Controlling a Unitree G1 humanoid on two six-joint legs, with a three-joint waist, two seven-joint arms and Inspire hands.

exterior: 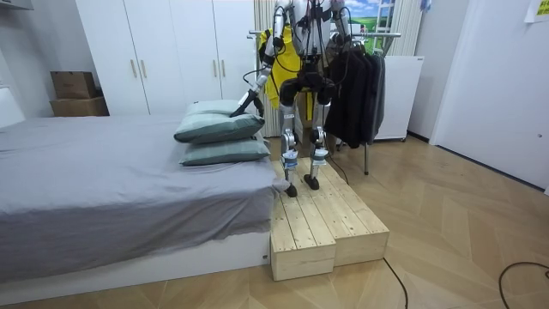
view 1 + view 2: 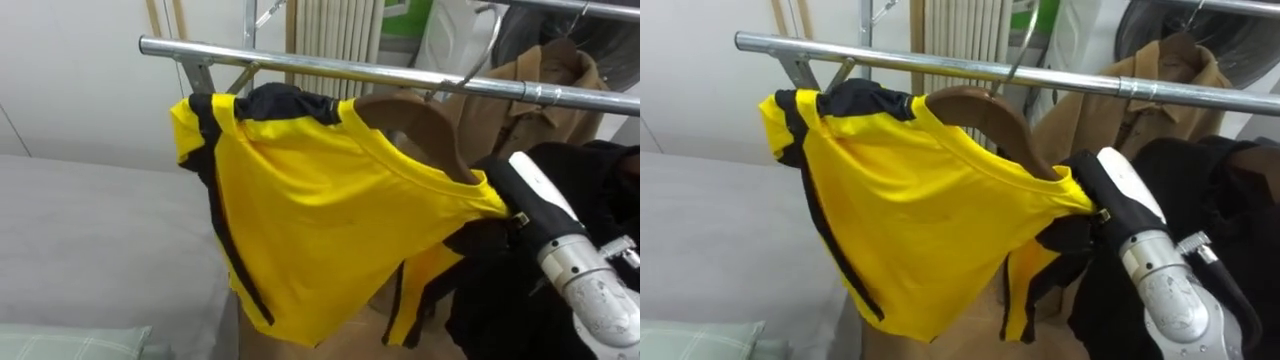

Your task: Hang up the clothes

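Shirt (image 2: 320, 220), yellow with black trim, hung on a wooden hanger (image 2: 425, 125) just under the steel rail (image 2: 330, 68). Its collar sat near the rail's left end and its hem sagged free below. The hanger's wire hook crossed the rail, but I could not tell whether it rested on it.

The right hand (image 2: 520, 195) met the shirt's right shoulder edge. Its fingers were tucked behind the cloth, so I could not tell whether they were apart or clamped.

Close on the right, a tan coat (image 2: 545, 95) and dark clothes (image 2: 612, 185) crowded the rail, leaving little room on that side. To the left, the rail ended just past the shirt, with white wardrobe doors behind it. Below lay the bed (image 2: 90, 240), and a pillow (image 2: 70, 340) was cut off at the bottom corner.

In the room view, the robot stood upright on a wooden platform (image 1: 330, 227) between the bed and the rack, facing the rack. The left hand (image 1: 246, 103) hung low over the stacked pillows and was too small for its fingers to be read.
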